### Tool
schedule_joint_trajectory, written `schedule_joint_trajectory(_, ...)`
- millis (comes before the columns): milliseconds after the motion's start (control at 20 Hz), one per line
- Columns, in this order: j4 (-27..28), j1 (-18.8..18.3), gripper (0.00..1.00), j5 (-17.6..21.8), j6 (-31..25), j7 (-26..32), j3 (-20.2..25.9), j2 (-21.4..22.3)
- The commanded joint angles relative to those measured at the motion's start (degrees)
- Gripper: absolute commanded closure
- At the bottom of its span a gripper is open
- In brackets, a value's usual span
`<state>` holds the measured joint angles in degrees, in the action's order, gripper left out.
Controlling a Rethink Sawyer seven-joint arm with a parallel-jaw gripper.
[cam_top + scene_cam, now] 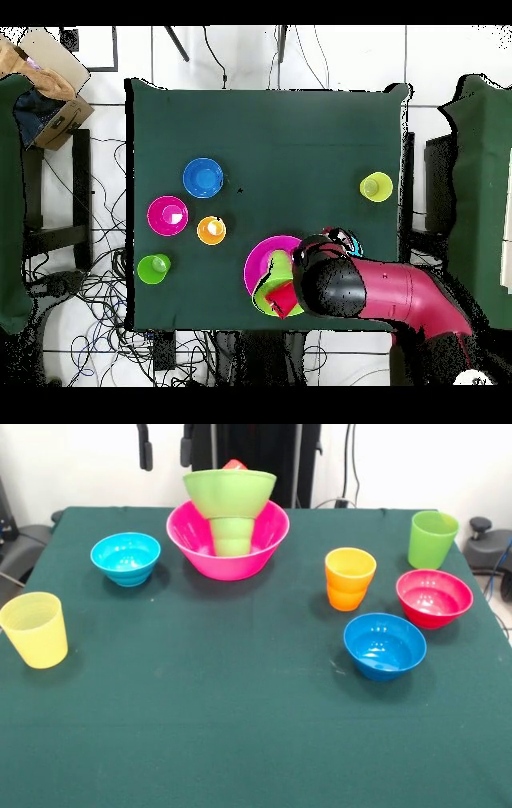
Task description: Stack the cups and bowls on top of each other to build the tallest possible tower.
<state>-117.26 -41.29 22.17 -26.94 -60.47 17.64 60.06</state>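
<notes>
The tower stands at the back middle of the table. Its base is the large pink bowl [228, 544], with a small green cup [231, 536] upright inside it. A lime green bowl [230, 492] rests on that cup, and a red cup [234, 464] shows just above the bowl's rim. My gripper [165, 448] hangs open up and to the left of the tower, holding nothing. From overhead the arm [380, 290] covers part of the tower, where the red cup [283, 298] and pink bowl [258, 262] still show.
Loose pieces lie around the tower: a light blue bowl [126, 558] and a pale yellow cup [34, 630] on the left. On the right are an orange cup [350, 578], a lime green cup [433, 539], a magenta bowl [434, 598] and a darker blue bowl [385, 645].
</notes>
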Motion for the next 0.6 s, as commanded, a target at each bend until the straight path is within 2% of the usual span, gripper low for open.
schedule_joint_trajectory(50,-0.8,2.2,0.0,5.3,2.5,-9.0,-3.8,-6.0)
schedule_joint_trajectory(250,-0.8,2.5,0.0,3.7,-0.4,-8.2,-3.8,-5.8)
schedule_joint_trajectory(400,0.1,3.8,0.0,2.1,-0.3,-9.7,-4.0,-6.9)
schedule_joint_trajectory(500,1.4,6.1,0.0,0.7,1.3,-12.4,-4.3,-7.4)
schedule_joint_trajectory(600,2.1,8.0,0.0,-1.3,0.0,-13.3,-3.9,-6.0)
